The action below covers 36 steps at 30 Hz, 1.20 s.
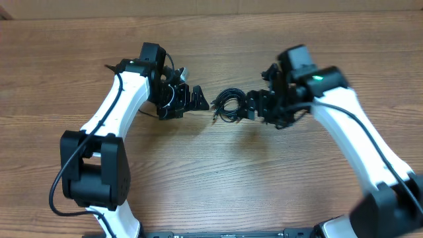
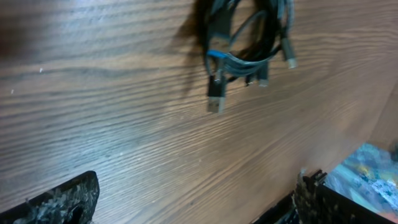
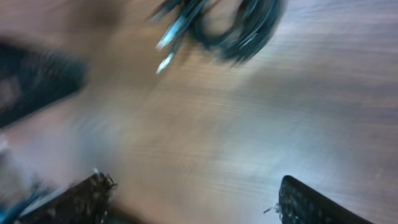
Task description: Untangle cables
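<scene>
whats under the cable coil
Only the wooden table shows beneath the coil, visible through its open loop and all around it. Whatever lies directly under the bunched strands is covered; nothing else pokes out.

Cables coiled on wood table, silver-tipped plugs, well ahead of wide-spread left claw.

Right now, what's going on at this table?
Two YAM arms face each other across a wooden table, with a small black bundle of cables lying between them. The left gripper and right gripper are both open and point at the bundle from opposite sides. The wrist views show it ahead of each gripper, not yet gripped. The cables are bunched in a coil with plugs sticking out.
</scene>
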### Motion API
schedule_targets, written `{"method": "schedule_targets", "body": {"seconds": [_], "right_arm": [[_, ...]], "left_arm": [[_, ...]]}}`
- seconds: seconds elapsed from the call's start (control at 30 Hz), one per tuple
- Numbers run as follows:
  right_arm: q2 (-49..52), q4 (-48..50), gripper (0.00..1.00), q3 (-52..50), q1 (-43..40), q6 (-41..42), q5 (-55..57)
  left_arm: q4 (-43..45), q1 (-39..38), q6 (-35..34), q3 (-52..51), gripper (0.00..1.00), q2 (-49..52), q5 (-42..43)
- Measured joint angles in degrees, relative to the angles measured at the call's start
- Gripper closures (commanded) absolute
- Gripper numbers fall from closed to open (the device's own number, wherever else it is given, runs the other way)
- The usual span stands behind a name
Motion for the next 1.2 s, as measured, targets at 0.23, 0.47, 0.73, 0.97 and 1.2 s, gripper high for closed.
{"method": "schedule_targets", "body": {"seconds": [0.23, 0.47, 0.73, 0.97, 1.2], "right_arm": [[7.7, 18.6, 0.29, -0.1, -0.2, 3.7, 8.2], [12.7, 30.5, 0.36, 0.2, 0.2, -2.7, 9.6], [20.0, 31.3, 0.46, 0.2, 0.3, -6.9, 10.7], [21.7, 30.8, 0.69, 0.2, 0.3, -9.2, 10.6], [22.2, 29.9, 0.79, 0.2, 0.3, -9.4, 10.6]], "left_arm": [[-2.1, 0.2, 1.4, 0.0, 0.00, 0.2, -0.4], [-1.7, 0.2, 1.4, 0.0, 0.00, 0.3, -0.6], [-1.7, 0.1, 1.4, 0.0, 0.00, 0.3, -0.6], [-1.6, 0.1, 1.4, 0.0, 0.00, 0.3, -0.6], [-1.5, 0.1, 1.4, 0.0, 0.00, 0.3, -0.6]]}}
